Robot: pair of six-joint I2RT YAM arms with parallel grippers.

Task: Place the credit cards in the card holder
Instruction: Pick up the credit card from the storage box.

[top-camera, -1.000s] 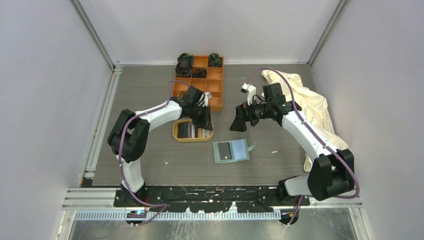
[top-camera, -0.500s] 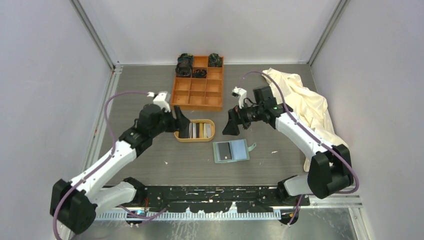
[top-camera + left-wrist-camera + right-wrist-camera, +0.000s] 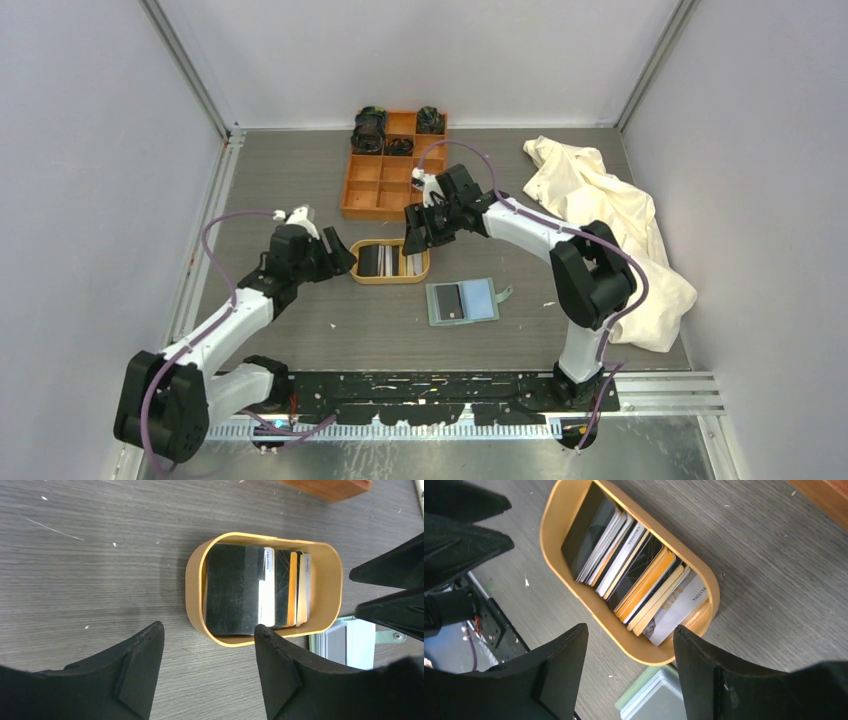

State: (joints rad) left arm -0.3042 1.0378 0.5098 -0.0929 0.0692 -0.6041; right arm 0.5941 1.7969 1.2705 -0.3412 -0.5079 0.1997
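Sage-green and soft, the one folding card holder [image 3: 480,298] lies opened flat on the grey wood-grain tabletop [image 3: 300,180], just below and right of the overhead view's centre. A single dark card-shaped rectangle shows on its left half, a pale blue pocket on its right, and a small strap tab sticks out of its right side.

The thin credit cards [image 3: 629,575] are up and left of it, standing on edge and packed side by side in one oval tan wooden tray [image 3: 554,525]. I make out black, white, orange, tan and a printed grey-white one, about a dozen, though they sit too tight for an exact count. The tray is just beside the card holder's upper left corner; whether they touch I cannot tell.

Two arms flank the tray. The left gripper [image 3: 209,630] sits at its left end, fingers spread apart and empty. The right gripper [image 3: 630,630] hangs over its right end, fingers likewise parted, with nothing between them.

Further up the overhead view stands one orange compartmented box [image 3: 395,185], with dark objects in a few of its far cells. One crumpled cream cloth [image 3: 610,210] sprawls along the right side.
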